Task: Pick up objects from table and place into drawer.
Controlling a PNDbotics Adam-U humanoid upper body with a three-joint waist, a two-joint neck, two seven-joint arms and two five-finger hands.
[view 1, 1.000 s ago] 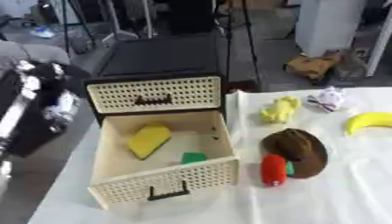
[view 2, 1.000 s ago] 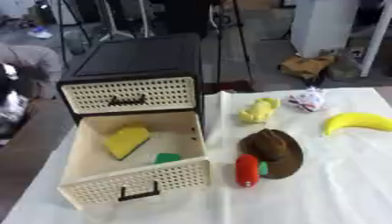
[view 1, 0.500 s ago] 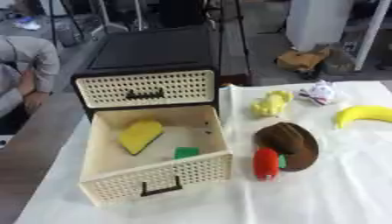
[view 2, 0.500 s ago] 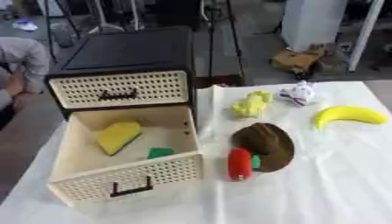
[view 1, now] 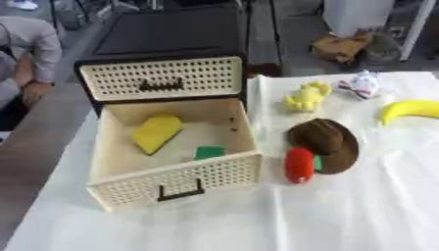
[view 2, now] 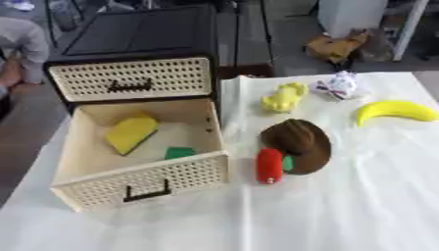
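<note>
Neither hand shows, so their fingers cannot be told; the open drawer (view 1: 176, 181) holds a yellow wedge (view 1: 156, 133) and a green piece (view 1: 208, 152).

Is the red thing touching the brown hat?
Touching. The right eye view shows the red thing lying against the brown hat's left edge, no gap between.

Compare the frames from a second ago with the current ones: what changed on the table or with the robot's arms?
A black and silver arm at the left edge a second ago is gone; no hand shows now. The camera shifted. The yellow wedge and green piece remain in the open cream perforated drawer; the banana and red cylinder remain on the table.
</note>
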